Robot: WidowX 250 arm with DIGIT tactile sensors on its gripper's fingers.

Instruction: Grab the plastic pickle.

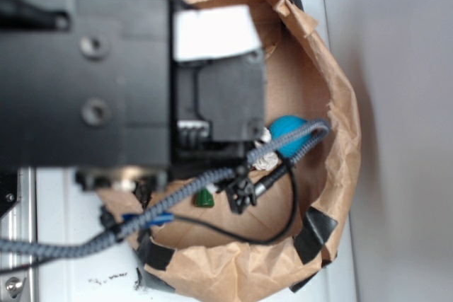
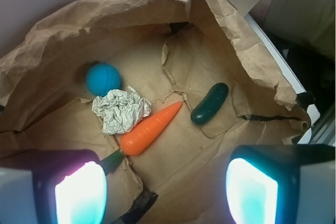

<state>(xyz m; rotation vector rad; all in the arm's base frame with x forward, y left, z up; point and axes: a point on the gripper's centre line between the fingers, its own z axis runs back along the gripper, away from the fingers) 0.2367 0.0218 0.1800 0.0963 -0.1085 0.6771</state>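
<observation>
Jaws spread wide, empty, above plastic pickle [image 2: 209, 103] near paper wall [image 2: 247, 51].

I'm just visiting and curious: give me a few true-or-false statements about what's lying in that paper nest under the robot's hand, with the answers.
1. The plastic pickle lies apart from the orange carrot. True.
2. The hand is already closed around the pickle. False: its fingers stand apart, with nothing between them.
3. The crumpled paper wad sits between the blue ball and the carrot. True.
4. The pickle is longer than the carrot. False: the carrot is clearly longer.
5. Everything rests on a bare metal tray. False: the items lie on crinkled brown paper with raised edges.
</observation>
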